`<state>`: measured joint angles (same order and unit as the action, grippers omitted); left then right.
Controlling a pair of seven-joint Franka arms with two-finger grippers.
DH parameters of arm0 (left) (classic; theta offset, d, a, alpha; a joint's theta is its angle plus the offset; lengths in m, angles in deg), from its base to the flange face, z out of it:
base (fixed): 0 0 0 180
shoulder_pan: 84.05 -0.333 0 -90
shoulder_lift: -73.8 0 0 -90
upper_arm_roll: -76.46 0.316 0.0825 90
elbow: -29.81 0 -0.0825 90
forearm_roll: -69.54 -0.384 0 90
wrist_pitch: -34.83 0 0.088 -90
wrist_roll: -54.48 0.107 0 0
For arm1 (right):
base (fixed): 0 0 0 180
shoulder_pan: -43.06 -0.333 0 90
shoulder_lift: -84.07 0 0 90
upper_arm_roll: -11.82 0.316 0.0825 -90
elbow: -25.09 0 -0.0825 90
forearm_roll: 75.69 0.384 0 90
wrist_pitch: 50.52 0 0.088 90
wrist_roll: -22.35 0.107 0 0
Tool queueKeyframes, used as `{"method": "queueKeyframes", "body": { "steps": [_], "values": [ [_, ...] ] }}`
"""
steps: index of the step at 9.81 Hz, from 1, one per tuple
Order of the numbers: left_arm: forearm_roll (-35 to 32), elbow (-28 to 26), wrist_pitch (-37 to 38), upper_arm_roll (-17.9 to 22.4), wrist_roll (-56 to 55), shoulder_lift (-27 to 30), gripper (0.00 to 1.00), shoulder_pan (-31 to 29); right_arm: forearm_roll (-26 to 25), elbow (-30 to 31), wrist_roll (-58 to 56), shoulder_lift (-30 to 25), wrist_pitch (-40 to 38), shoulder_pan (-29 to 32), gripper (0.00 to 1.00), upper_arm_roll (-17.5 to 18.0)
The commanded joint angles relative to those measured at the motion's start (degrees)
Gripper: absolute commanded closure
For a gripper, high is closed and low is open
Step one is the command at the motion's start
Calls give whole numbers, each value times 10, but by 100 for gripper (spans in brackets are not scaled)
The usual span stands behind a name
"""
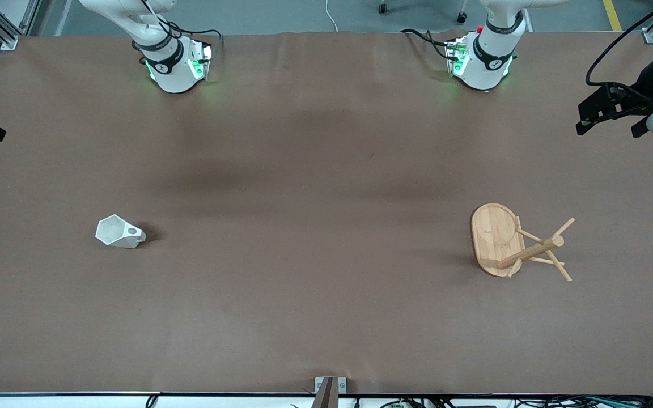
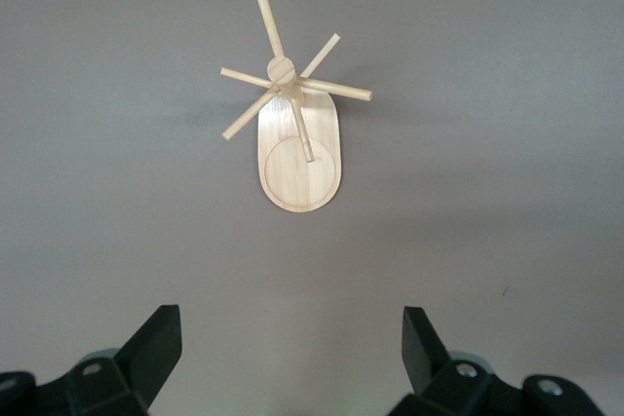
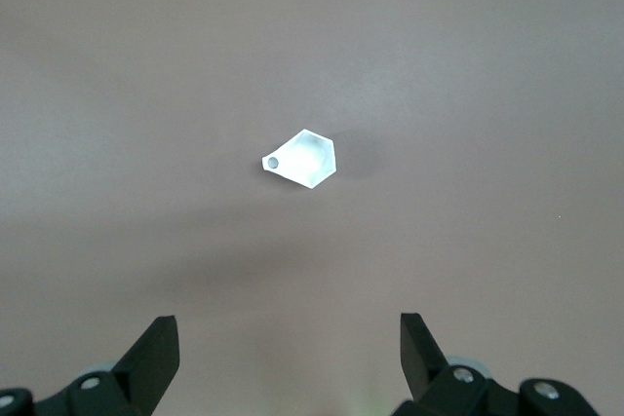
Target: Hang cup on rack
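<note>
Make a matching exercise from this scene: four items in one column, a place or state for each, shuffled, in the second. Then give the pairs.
1. cup
2. rack
3. left gripper
4. right gripper

A. open, high over the cup
B. standing on its oval base toward the left arm's end of the table
C. on the table toward the right arm's end
D. open, high over the rack

Pairs: 1-C, 2-B, 3-D, 4-A

White cup (image 1: 119,232), light bamboo rack (image 1: 496,238), plain brown table (image 1: 315,170), black fingers (image 2: 146,353).
</note>
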<state>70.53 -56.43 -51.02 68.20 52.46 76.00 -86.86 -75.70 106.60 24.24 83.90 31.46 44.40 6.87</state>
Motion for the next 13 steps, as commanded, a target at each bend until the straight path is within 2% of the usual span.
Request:
{"method": "queueKeyframes", "body": {
  "steps": [1,6,13],
  "values": [
    [-10,-7,4,-1,-1,-8,0,2,-9,-5,2,1,-6,-1,0,2],
    [-12,10,4,0,8,-21,0,-1,-9,-4,2,1,-9,-1,0,2],
    [-11,6,-2,-1,5,-21,0,3,-10,-4,3,1,-9,-1,0,1]
  ]
}}
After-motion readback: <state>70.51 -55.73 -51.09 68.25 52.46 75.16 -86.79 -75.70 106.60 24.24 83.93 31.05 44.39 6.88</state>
